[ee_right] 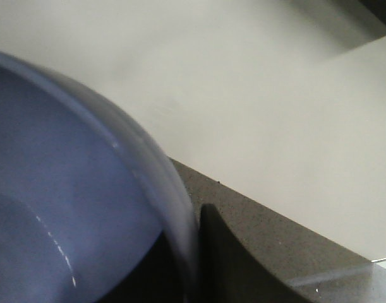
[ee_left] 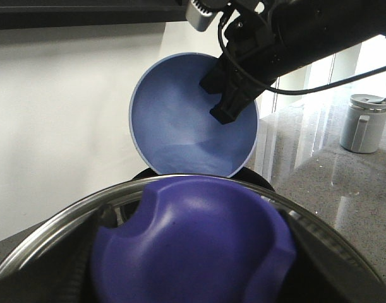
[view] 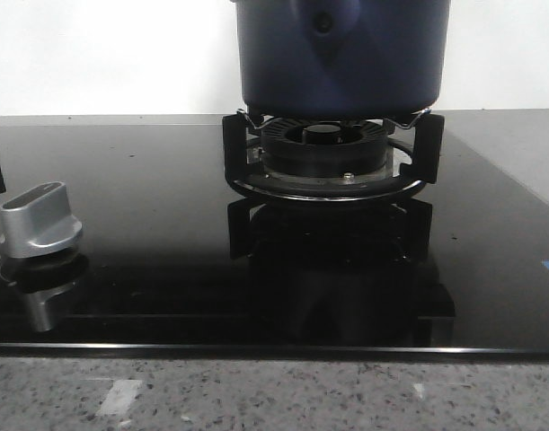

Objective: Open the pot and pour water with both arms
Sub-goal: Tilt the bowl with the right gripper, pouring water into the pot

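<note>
The dark navy pot (view: 343, 56) stands on the burner grate (view: 326, 171); its top is cut off in the front view and neither gripper shows there. In the left wrist view the glass lid (ee_left: 66, 221) with its purple-blue knob (ee_left: 193, 246) fills the foreground right at my left gripper, whose fingers are hidden. My right gripper (ee_left: 234, 104) is shut on the rim of a light-blue bowl (ee_left: 180, 117), tilted with its inside facing the camera, above a dark rim (ee_left: 259, 181). In the right wrist view the bowl's rim (ee_right: 148, 170) sits against a dark finger (ee_right: 234, 262).
A silver stove knob (view: 39, 220) sits at the left of the black glass hob (view: 148, 189). A grey speckled counter edge (view: 274, 395) runs along the front. A grey lidded jug (ee_left: 367, 123) stands on the counter at the back. A white wall is behind.
</note>
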